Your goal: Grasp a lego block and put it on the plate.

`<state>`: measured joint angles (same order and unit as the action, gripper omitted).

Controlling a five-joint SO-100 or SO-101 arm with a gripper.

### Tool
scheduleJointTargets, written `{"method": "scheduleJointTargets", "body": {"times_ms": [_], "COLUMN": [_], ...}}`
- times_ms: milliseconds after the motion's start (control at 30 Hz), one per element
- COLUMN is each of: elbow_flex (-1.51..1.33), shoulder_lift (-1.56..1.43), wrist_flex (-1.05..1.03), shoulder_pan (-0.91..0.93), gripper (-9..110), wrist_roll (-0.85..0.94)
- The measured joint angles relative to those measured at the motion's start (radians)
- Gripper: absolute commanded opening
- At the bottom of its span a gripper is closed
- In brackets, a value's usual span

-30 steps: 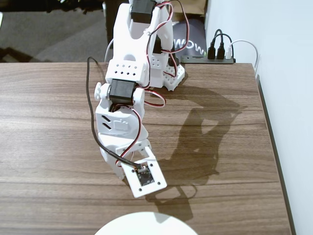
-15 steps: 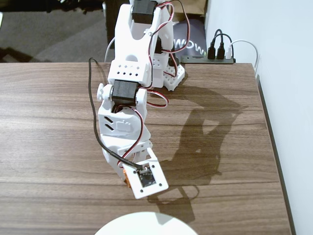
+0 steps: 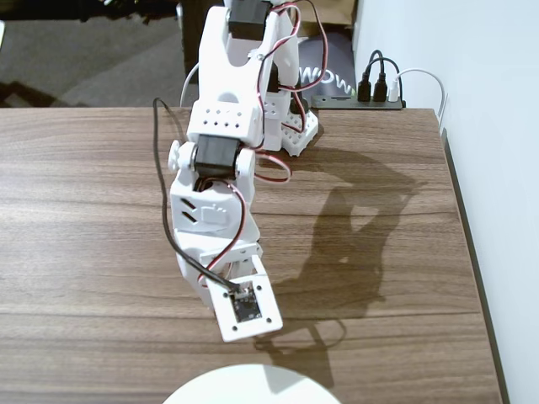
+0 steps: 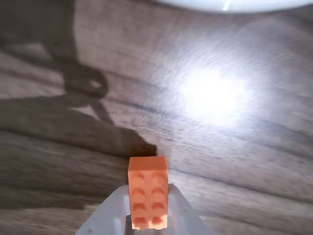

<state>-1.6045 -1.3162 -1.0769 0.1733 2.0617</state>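
**Brick in the jaws, plate not reached yet**

In the wrist view we see the lego block at about 6 o'clock, studs facing the camera, held between the two pale fingers of the jaws. We read the jaws as clenched on the brick; it looks lifted off the bench, though the shadow behind it makes the gap hard to judge. The plate shows only as a white rim at 12 o'clock in that view, well apart from the brick, with bare wood and a bright glare patch between them.

In the fixed view the arm leans down toward 6 o'clock, and the wrist camera board hides the jaws and the brick completely. The plate peeks in at the bottom edge, near the arm's tip but not under it.

Our judgement: carry stage, grasp done, drop still to come.

Risks from here:
- Early release: the brick sits short of the rim, so opening now lands it on the bench.
- Slip: the fingers seem to cover only the lower part of the brick, so a fast swing could twist it loose.
- Low travel could knock the plate rim and shove the plate away.
- A bounce off the smooth plate if dropped from height.
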Motion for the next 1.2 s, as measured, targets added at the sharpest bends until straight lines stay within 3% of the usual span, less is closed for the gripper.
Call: {"method": "scheduleJointTargets", "body": {"times_ms": [433,867,1200], "elbow_flex": [0.069,0.192,0.279], "shoulder_lift": [-0.135,-0.156,-0.029], "wrist_flex": [0.049,0.235,0.354], "shoulder_pan": [-0.021,-0.057,-0.074], "gripper": [5,5,5], "wrist_roll": [-0.235,-0.469,-0.495]}}
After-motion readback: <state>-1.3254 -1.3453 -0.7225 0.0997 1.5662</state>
